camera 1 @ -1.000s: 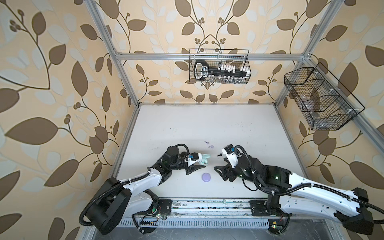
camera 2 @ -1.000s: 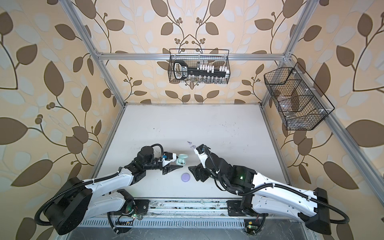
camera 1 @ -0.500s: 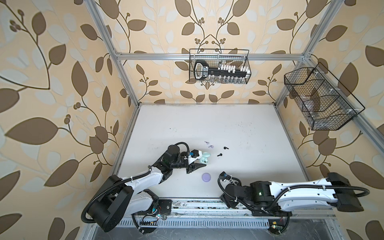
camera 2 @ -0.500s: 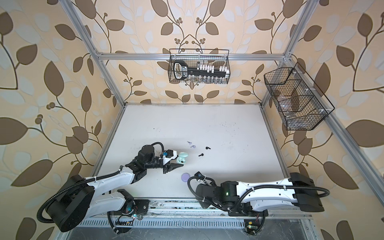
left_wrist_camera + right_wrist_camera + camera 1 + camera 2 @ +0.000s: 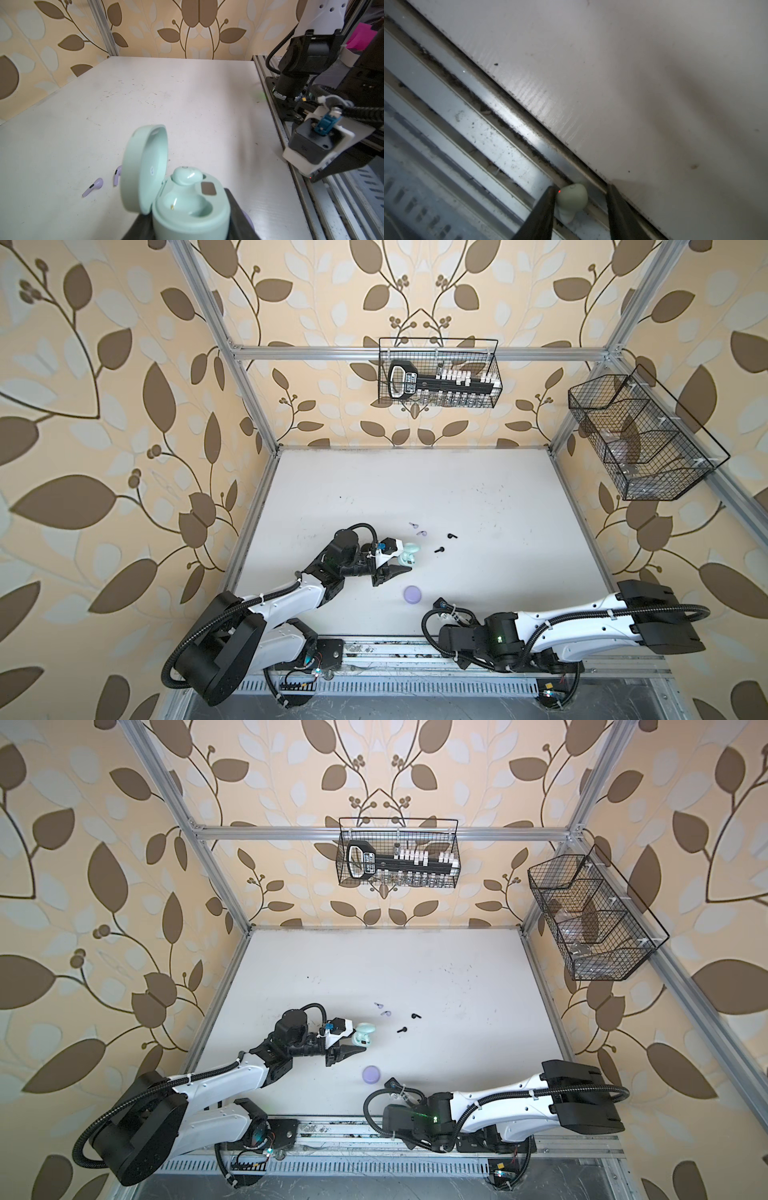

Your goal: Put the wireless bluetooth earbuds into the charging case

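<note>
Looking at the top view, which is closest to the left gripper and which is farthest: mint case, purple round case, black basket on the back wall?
1. mint case, held by the left gripper.
2. purple round case, on the table toward the front edge.
3. black basket, hanging on the back wall.

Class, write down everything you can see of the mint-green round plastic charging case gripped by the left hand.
The mint-green round plastic charging case looks smooth and matte. Its hinged lid stands open, nearly upright. One matching mint earbud is seated inside; the neighbouring well is empty, showing a small gold contact. A dark rectangular patch marks its deck. The left hand clamps its base between black fingers.
</note>
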Robot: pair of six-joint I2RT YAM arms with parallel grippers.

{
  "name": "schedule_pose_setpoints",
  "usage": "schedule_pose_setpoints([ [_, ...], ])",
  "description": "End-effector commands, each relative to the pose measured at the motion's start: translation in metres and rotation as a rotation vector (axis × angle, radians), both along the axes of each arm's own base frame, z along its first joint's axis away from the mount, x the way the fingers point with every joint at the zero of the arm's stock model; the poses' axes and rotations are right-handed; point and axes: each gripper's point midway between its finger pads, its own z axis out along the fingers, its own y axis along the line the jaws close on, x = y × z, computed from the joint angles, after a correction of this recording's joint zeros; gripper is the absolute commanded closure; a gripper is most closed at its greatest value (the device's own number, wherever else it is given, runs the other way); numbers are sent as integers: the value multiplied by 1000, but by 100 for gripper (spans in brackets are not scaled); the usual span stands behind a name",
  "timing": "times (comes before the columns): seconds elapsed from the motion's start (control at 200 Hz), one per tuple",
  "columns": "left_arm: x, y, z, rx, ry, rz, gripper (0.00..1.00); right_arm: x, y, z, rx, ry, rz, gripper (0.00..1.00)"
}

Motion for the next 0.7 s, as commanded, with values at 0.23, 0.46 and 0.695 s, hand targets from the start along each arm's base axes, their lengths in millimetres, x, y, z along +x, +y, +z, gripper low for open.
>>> schedule_pose_setpoints([
  [0.23,8,0,22,-43,-64,17,100,31,3,14,25,-69,-115,77],
  [0.46,8,0,21,-39,-66,20,100,58,-9,25,73,-81,-213,79],
  [0.695,9,1,19,-31,-65,24,100,37,-5,35,102,-54,-108,63],
])
